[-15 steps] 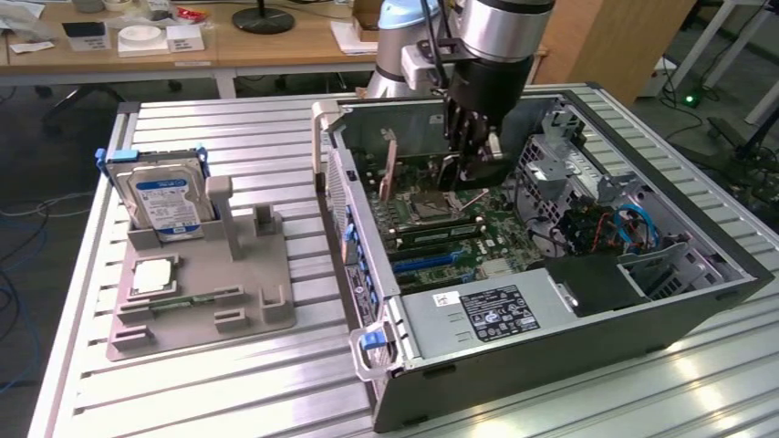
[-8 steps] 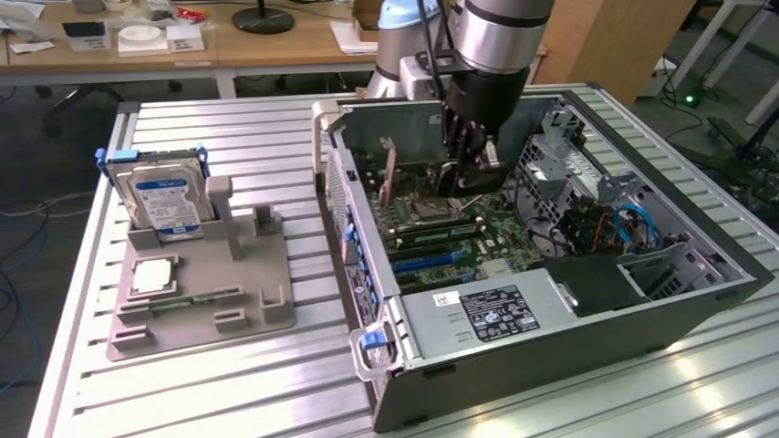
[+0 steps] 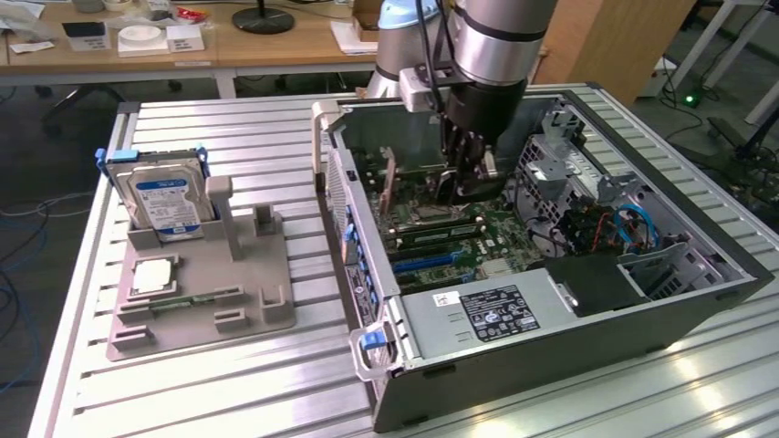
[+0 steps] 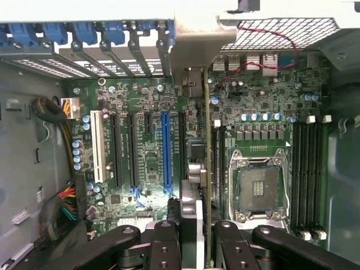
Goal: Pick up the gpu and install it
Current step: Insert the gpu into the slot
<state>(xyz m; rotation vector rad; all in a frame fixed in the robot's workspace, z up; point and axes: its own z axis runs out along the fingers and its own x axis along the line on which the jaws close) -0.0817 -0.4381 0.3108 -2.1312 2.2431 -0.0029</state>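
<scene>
While the silver robot arm (image 3: 487, 46) reaches down into the open black metal computer case (image 3: 718, 283) at the centre of the exterior view, its black gripper (image 3: 469, 187) hangs low over the green motherboard (image 4: 140, 95); the jaws are drawn in narrow on the gpu (image 4: 207, 169), a thin dark rectangular circuit card seen edge-on in the wrist view, with black fingers (image 4: 166, 244) on either face; the card stands upright, at right angles to the board, between the long blue expansion slot (image 4: 165, 152) and the square silver processor socket (image 4: 259, 188); its pale metal bracket (image 4: 194, 50) is at the end toward the case's rear wall, near the row of blue slot clips (image 4: 84, 31); whether its lower edge sits in a slot cannot be told; toward nine o'clock in the exterior view, a grey moulded plastic fixture (image 3: 244, 315) rests on the ribbed aluminium table (image 3: 219, 392), well apart from the gripper; a silver hard drive with a blue label (image 3: 164, 201) stands upright at the fixture's eleven o'clock corner, and a small square silver CPU chip (image 3: 152, 274) lies flat near it, toward six o'clock; at five o'clock from the gripper, a grey power supply with a black label (image 3: 487, 315) lies inside the case.
</scene>
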